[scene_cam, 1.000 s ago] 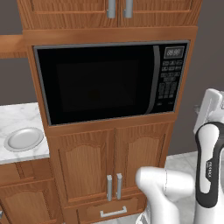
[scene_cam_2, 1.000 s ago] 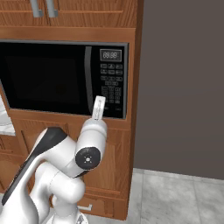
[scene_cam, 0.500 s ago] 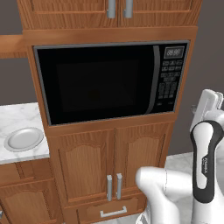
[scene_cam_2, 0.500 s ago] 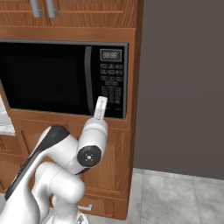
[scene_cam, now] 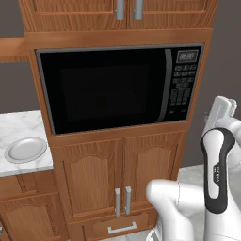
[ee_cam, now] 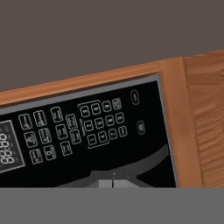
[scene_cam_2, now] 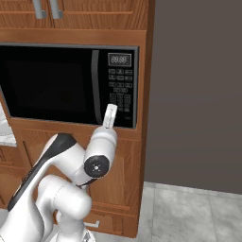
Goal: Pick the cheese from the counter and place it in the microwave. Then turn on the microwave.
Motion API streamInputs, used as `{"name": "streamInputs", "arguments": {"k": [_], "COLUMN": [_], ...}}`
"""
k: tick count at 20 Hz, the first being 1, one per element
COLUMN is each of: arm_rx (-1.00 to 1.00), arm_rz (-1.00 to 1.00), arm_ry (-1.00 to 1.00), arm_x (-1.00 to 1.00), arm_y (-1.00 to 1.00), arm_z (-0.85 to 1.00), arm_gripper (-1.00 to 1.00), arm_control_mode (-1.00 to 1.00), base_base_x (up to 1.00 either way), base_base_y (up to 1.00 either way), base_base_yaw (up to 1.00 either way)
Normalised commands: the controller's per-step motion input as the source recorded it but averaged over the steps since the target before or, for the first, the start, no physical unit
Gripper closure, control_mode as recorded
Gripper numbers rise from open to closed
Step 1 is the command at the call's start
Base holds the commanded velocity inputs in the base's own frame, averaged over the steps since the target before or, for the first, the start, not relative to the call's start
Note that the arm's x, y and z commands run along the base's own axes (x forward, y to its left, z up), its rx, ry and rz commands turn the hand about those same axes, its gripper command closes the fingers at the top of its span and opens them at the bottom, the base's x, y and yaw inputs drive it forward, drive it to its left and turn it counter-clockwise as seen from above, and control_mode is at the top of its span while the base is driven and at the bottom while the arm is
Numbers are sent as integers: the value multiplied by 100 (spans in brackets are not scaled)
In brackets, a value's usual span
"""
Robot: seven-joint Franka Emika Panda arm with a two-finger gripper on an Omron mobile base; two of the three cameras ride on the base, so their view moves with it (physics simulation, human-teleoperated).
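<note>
The black microwave (scene_cam: 108,89) sits built into the wooden cabinet wall with its dark glass door closed; it also shows in the right base view (scene_cam_2: 56,80). Its button panel (scene_cam: 182,87) is on the right side, with a small display above. My gripper (scene_cam_2: 111,108) is shut with nothing in it, pointing at the lower part of the panel (scene_cam_2: 120,97) from close by. In the hand view the joined fingertips (ee_cam: 113,181) rise below the keypad (ee_cam: 87,127). The cheese is hidden. The marble counter (scene_cam: 19,127) lies at the left.
A round grey plate (scene_cam: 26,149) rests on the counter's near part. Wooden cabinet doors (scene_cam: 122,169) with silver handles stand under the microwave. A dark wall (scene_cam_2: 194,90) and grey floor tiles (scene_cam_2: 189,212) lie to the right of the cabinet.
My hand has crept slightly up and toward the microwave's button panel. The gripper stays shut and the microwave door stays closed.
</note>
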Motion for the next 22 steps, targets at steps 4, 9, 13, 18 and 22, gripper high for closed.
{"name": "streamInputs", "arguments": {"k": [4,9,13,18,22], "arm_rx": [1,0,1,1,0], "arm_rz": [-1,-1,0,0,0], "arm_ry": [0,0,0,0,1], "arm_x": [12,13,12,12,14], "arm_y": [-1,-1,-4,-6,-5], "arm_z": [-6,-9,-8,-6,-6], "arm_gripper": [100,100,100,100,100], "arm_control_mode": [-100,-100,-100,-100,-100], "base_base_x": [0,0,0,0,0], "base_base_y": [0,0,0,0,0], "base_base_yaw": [0,0,0,0,0]}}
